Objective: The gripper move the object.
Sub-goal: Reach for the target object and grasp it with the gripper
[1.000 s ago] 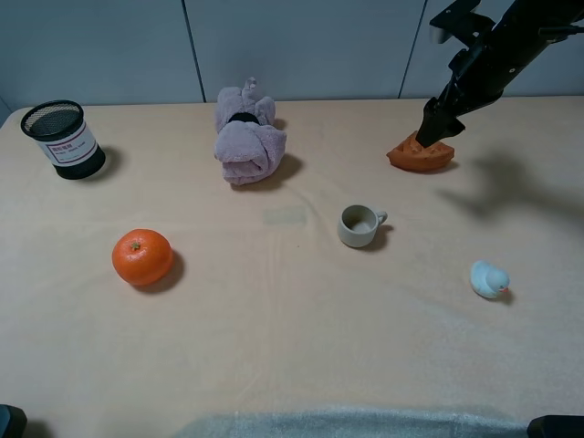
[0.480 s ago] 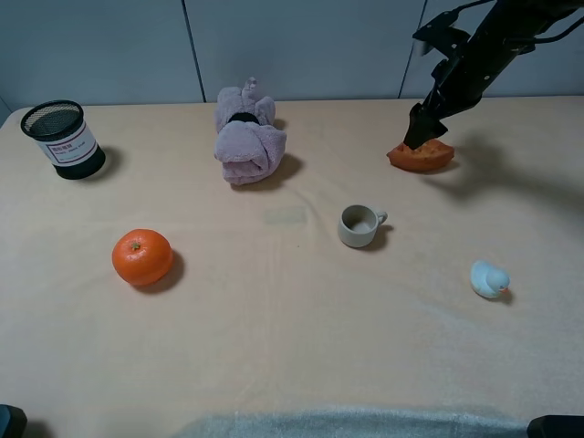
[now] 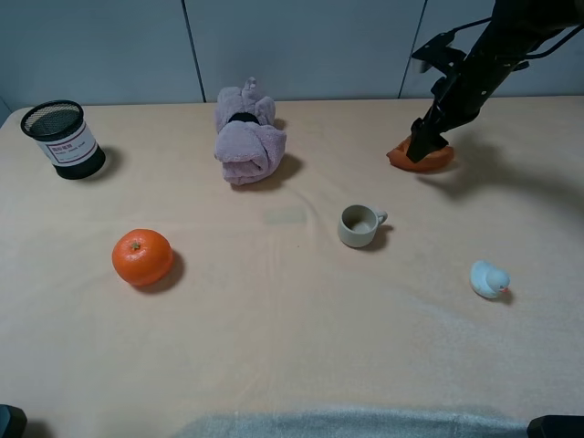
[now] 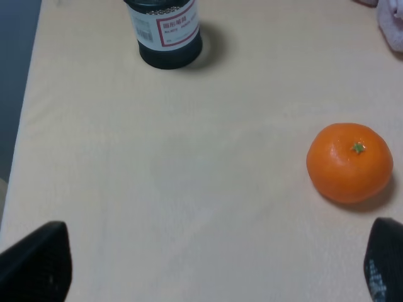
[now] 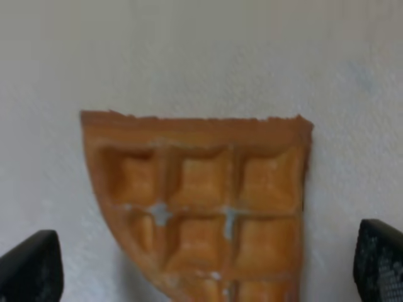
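The orange-brown waffle wedge (image 3: 440,161) with its square grid lies on the table at the back right. My right gripper (image 3: 425,149) is lowered right over it and partly hides it from above. In the right wrist view the waffle (image 5: 201,201) lies between the two dark fingertips (image 5: 28,267). The jaws stand wide apart and do not touch the waffle. My left gripper (image 4: 208,264) is open and empty over bare table near the orange fruit (image 4: 349,162).
A black mesh pen holder (image 3: 64,139) stands at the back left. The round orange (image 3: 142,256) is at the left. A purple plush cloth (image 3: 246,137) is at the back middle. A small grey cup (image 3: 359,225) and a pale blue toy duck (image 3: 488,279) sit right of centre.
My right gripper has swung left and come down onto the waffle wedge, now covering part of it. The waffle and the other things have not moved.
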### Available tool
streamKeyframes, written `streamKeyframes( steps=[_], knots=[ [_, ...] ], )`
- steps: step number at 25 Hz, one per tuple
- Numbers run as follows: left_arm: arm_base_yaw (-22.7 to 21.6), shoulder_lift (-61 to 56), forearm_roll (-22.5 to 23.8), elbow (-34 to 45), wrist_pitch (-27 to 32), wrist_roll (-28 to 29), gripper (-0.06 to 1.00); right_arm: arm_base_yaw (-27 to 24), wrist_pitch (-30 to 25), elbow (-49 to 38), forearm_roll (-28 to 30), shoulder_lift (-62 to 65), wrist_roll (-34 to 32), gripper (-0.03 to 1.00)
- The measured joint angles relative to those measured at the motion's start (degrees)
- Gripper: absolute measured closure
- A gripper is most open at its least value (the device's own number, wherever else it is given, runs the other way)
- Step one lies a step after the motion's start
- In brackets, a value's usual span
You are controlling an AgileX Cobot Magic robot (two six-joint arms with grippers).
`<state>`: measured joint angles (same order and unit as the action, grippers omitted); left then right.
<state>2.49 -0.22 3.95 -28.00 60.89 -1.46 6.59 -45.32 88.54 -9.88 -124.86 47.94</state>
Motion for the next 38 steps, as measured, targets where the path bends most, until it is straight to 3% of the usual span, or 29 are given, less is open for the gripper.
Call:
streamKeyframes(
  steps=[13, 38],
  knots=[
    [0.00, 0.00, 0.00, 0.00, 0.00, 0.00, 0.02, -0.30, 3.21, 0.00, 0.27, -2.34, 0.19, 0.28],
    [0.00, 0.00, 0.00, 0.00, 0.00, 0.00, 0.02, -0.30, 1.97, 0.00, -0.83, -2.46, 2.16, 0.28]
  ],
)
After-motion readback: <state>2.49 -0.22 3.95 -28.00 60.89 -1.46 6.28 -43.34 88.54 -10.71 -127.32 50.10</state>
